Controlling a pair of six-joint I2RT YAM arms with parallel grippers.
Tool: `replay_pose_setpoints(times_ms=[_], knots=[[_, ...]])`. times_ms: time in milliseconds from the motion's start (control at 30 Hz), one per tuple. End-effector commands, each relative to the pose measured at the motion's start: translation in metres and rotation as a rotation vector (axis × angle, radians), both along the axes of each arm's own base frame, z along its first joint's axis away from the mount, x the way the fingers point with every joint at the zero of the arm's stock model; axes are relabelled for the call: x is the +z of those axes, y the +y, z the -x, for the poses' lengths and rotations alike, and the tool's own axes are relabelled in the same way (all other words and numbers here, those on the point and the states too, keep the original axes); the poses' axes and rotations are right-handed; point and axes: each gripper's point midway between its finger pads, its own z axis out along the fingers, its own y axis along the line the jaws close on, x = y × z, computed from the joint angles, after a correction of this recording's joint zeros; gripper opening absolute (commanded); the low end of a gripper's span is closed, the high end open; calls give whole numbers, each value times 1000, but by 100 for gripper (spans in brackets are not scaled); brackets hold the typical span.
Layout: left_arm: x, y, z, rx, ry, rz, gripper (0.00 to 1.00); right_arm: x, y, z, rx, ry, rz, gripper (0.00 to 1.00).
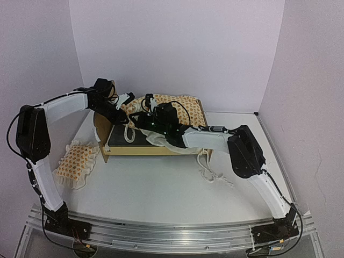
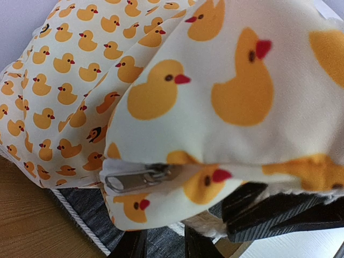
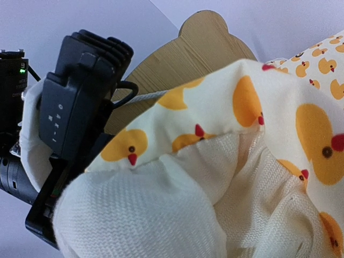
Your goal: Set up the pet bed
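here the cream ruffled bedding with orange duck print (image 1: 180,105) lies bunched over the far right part of the small light-wood bed frame with a scalloped headboard (image 1: 134,150). that leaves the frame's dark grey base (image 1: 119,137) bare near the headboard end. the matching ruffled pillow (image 1: 78,161) lies on the white table (image 1: 161,193), left of the frame and apart from it.

the step in hand, as i judge it, is spreading the bedding over the base. to do it well, each claw should take a separate corner, lift the cloth free of the frame's sides, and draw it flat without twisting.

the right gripper (image 1: 148,113) is closed tight, probably on a thin fold, though cloth hides its fingertips. the left gripper (image 1: 128,101) is at the cloth's edge; whether it grips i cannot tell.

only the left wrist view shows a metal zip pull (image 2: 137,180) at the bedding's corner. the right wrist view shows the cloth's woven cream underside, and only the top view shows the pillow.
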Motion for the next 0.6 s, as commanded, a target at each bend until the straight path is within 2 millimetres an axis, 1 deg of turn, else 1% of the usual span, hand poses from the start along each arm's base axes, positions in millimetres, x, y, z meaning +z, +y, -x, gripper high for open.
replay_pose_setpoints(times_ms=[0, 133, 267, 300, 367, 400, 467, 567], knots=[[15, -9, -10, -21, -40, 40, 25, 75, -9, 9, 5, -88, -106, 0], [13, -9, -13, -20, -44, 42, 23, 74, -9, 9, 6, -91, -105, 0], [13, -18, -4, -67, -9, 79, 25, 70, -9, 9, 6, -79, -103, 0], [13, -19, -2, -74, 0, 86, 23, 70, -9, 9, 6, -77, -102, 0], [12, -18, -3, -66, 0, 83, 6, 70, -9, 9, 5, -78, -102, 0], [13, -16, -3, -59, -3, 78, 1, 70, -9, 9, 5, -80, -102, 0], [17, -16, -1, -66, -7, 75, 0, 70, -10, 9, 4, -83, -100, 0], [26, -12, 9, -78, 14, 60, 0, 68, -12, 7, -10, -81, -92, 0]])
